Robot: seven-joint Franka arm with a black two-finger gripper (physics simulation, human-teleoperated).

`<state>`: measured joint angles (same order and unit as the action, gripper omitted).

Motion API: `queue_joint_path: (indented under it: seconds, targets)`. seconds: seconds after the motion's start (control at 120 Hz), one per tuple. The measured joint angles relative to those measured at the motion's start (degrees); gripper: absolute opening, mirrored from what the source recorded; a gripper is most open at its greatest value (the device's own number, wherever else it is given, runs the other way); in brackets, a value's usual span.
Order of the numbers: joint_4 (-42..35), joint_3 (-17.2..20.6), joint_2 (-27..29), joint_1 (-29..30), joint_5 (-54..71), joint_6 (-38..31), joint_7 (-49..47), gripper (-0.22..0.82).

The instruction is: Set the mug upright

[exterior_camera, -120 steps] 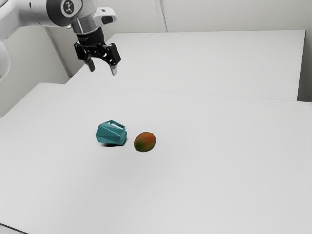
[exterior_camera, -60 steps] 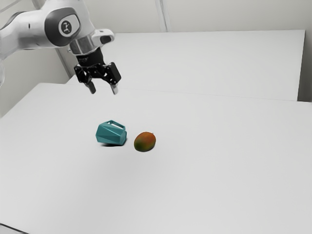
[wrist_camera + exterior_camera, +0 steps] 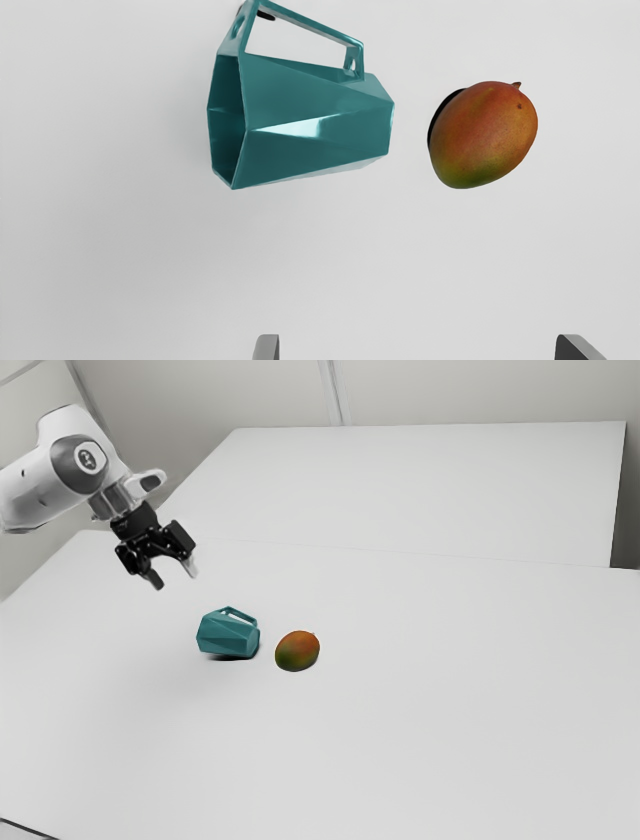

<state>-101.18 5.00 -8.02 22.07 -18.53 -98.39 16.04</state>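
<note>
White and dark grey cover the arm (image 3: 30, 490), which comes in from the exterior view's left; on its rounded joint sits a dark disc with a pale ring and a small emblem (image 3: 88, 457), too small to read. Next along, at the arm's end, the black gripper (image 3: 173, 574) hangs tilted above the white table (image 3: 400, 740), its fingertips well apart with open space between them. To the right of it and lower in the exterior view is the mug (image 3: 228, 634), teal, glossy and cut in flat facets, lying on its side on the table, apart from the gripper. Its long axis runs roughly across the exterior view, from the mouth (image 3: 226, 120) at the left to the base at the right, so the mouth points away from the mango and the base points towards it. The body narrows from mouth to base. The angular handle (image 3: 307, 22) runs lengthwise along the body, on the upper side in the exterior view; in the wrist view it is on the mug's side away from the fingertips. Furthest right, near the mug's base but not touching it, rests the mango (image 3: 297, 651), red and orange turning green at one end, its stubby brown stem (image 3: 516, 85) at the other.
</note>
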Motion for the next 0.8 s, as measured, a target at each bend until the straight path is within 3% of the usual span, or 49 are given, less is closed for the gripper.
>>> queue_joint_path:
  seconds: [0.392, 0.8]
  targets:
    - [7.7, 0.0, -14.8, 7.1, -11.3, -1.1, 19.2, 0.6]
    - [8.2, -0.2, -21.6, 8.2, -18.4, -0.5, 28.6, 0.6]
